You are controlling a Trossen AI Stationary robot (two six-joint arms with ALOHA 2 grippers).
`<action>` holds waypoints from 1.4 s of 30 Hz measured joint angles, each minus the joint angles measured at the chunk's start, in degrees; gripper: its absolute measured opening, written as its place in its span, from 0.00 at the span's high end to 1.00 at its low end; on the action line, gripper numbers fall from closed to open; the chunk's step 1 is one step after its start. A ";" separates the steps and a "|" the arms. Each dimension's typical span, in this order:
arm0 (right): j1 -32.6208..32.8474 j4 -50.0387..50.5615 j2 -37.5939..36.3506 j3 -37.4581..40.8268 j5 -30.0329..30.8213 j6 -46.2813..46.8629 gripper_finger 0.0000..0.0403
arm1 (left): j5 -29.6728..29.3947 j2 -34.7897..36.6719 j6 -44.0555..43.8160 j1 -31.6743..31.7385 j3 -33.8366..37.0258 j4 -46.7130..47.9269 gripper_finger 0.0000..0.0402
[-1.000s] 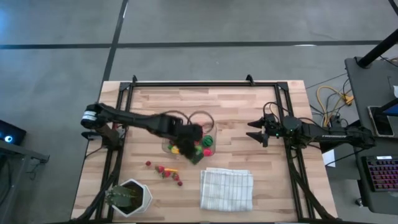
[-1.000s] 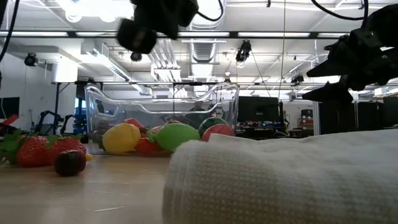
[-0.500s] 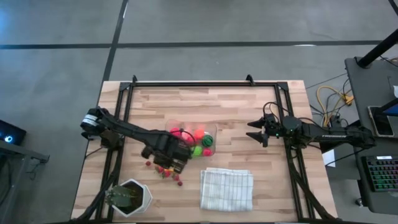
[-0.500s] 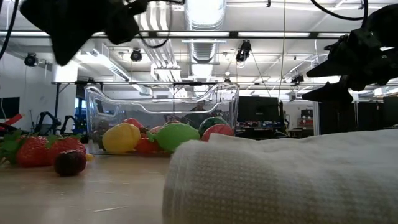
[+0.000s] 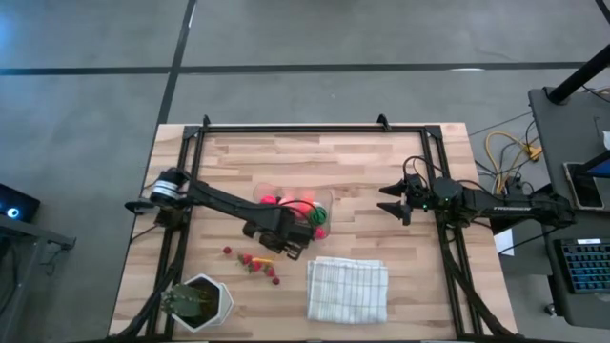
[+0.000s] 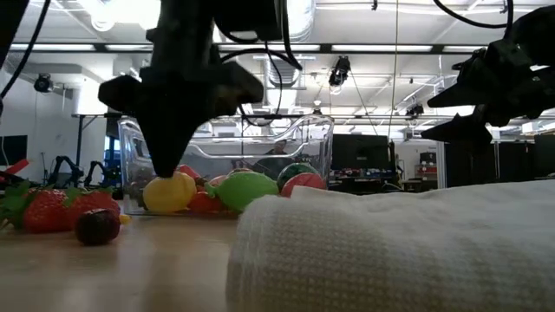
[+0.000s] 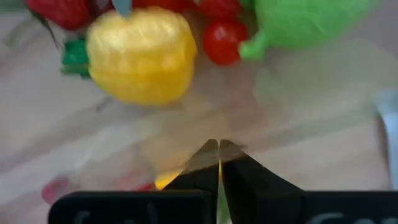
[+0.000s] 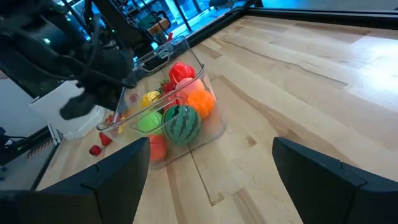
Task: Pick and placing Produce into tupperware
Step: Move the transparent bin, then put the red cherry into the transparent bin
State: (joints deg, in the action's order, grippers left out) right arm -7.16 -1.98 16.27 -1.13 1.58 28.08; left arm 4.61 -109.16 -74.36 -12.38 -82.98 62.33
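Hovering with its fingers pressed together and nothing between them, the left gripper (image 5: 291,246) sits at the near edge of the tupperware (image 5: 322,227), on the side facing the folded white cloth (image 5: 347,290).

Inside the tupperware lie a yellow pepper (image 7: 138,58), a green piece (image 7: 305,22), a small red tomato (image 7: 222,41), an orange piece (image 8: 200,102) and a striped dark green ball (image 8: 182,123); the left gripper's closed tips (image 7: 217,163) point down just short of the yellow pepper. Loose red berries (image 5: 254,261) lie on the wooden table (image 5: 381,171) beside the tupperware, between it and the white plant pot (image 5: 198,301). The right gripper (image 5: 392,203) waits well apart from the tupperware on the opposite side, jaws spread and empty.
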 joint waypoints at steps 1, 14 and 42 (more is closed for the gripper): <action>0.00 0.00 0.00 0.00 -0.01 0.00 0.18 | -0.99 -0.49 -0.01 0.18 0.00 0.05 0.99; 0.00 0.00 0.00 0.00 -0.01 0.00 0.18 | -8.36 -0.62 0.26 3.81 -0.03 -0.07 0.99; 0.00 0.00 0.00 0.02 -0.01 0.00 0.18 | 10.84 6.84 25.50 1.88 6.66 24.72 0.52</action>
State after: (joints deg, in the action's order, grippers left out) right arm -7.16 -1.98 16.27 -1.10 1.56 28.08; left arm 15.46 -102.32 -48.86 -10.50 -76.32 87.05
